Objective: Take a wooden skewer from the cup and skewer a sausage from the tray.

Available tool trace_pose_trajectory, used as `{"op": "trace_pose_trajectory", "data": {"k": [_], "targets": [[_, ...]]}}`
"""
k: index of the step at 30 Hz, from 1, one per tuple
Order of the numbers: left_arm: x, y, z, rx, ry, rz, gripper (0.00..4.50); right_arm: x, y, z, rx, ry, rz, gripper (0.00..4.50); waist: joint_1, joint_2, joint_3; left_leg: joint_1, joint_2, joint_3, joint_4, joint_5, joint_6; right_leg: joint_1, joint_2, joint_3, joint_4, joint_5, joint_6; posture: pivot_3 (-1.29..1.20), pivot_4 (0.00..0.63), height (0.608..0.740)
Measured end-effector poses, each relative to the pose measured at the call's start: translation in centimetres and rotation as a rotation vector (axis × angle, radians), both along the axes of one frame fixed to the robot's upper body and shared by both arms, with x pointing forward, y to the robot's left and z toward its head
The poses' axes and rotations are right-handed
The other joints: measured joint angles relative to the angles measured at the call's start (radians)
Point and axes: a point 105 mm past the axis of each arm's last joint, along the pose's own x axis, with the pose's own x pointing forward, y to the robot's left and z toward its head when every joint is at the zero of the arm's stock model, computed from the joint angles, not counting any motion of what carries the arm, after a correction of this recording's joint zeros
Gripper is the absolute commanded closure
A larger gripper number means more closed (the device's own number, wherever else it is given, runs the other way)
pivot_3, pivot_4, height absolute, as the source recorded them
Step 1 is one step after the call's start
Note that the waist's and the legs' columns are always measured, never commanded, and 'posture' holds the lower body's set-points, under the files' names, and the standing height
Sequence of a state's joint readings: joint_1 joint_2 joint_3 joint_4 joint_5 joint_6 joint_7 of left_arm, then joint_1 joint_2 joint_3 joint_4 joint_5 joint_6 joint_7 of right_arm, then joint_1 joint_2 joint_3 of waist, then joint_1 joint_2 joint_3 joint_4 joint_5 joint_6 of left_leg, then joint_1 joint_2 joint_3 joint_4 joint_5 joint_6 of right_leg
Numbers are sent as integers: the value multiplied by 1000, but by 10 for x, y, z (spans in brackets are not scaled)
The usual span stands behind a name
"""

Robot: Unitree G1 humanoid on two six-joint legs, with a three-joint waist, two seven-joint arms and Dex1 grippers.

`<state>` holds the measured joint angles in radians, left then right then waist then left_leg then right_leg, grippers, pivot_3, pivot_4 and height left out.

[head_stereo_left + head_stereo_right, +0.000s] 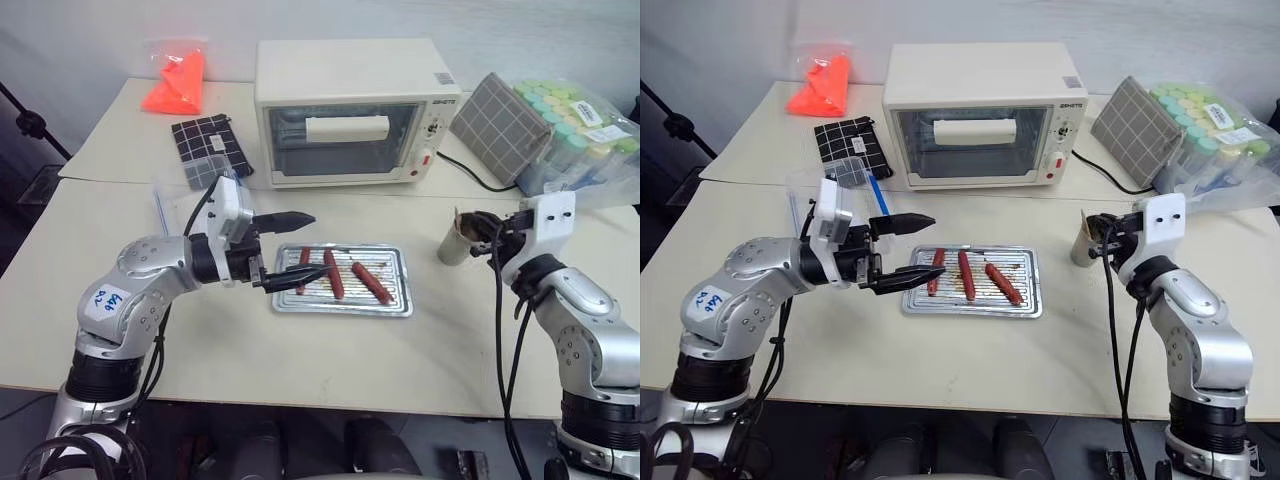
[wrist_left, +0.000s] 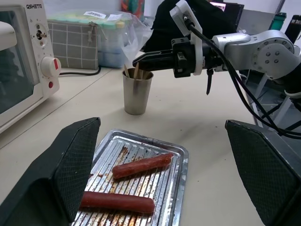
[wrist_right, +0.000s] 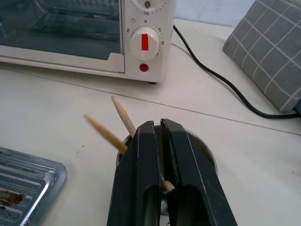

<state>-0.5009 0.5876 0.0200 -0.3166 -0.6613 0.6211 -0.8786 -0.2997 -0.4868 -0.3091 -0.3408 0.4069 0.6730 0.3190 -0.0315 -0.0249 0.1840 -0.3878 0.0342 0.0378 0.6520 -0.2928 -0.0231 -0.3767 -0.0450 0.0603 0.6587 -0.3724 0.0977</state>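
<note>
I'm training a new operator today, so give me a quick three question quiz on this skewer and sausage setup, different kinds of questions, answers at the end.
1. True or false: the right gripper is shut over the cup.
2. How many sausages lie on the tray?
3. The left gripper is: A) shut on a sausage; B) open, beside the tray's end; C) inside the toaster oven.

Key
1. True; its fingers are closed, and a wooden skewer shows between them.
2. Three.
3. B.
</note>
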Motion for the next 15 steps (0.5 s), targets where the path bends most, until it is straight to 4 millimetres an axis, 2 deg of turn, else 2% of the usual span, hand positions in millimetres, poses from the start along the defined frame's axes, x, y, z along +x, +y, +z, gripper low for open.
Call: {"op": "trace_pose_trajectory", "data": {"k": [4, 10, 13, 15], "targets": [[1, -3, 0, -11, 5, -11, 0, 2, -2, 18, -37, -38, 1, 4480, 1, 0, 0, 0, 0, 0, 0, 0, 0, 0, 0, 0, 0, 0, 0, 0, 150, 740], [-1, -8, -3, -8, 0, -39, 0, -10, -11, 41, -110, -33, 26, 4480, 3, 1, 0, -1, 0, 0, -1, 0, 0, 0, -1, 0, 0, 0, 0, 0, 150, 740], [-2, -8, -3, -7, -5, -49, 0, -22, -24, 66, -138, -35, 38, 4480, 3, 2, 1, -1, 0, 0, -1, 0, 1, 0, -1, 0, -1, 0, 0, 0, 150, 740], [-2, -9, -2, -8, -12, -57, 0, -29, -28, 84, -89, -51, 59, 4480, 0, 2, 1, -1, 0, 0, -1, -1, 1, 0, 0, 0, -2, 0, 0, 0, 150, 740]]}}
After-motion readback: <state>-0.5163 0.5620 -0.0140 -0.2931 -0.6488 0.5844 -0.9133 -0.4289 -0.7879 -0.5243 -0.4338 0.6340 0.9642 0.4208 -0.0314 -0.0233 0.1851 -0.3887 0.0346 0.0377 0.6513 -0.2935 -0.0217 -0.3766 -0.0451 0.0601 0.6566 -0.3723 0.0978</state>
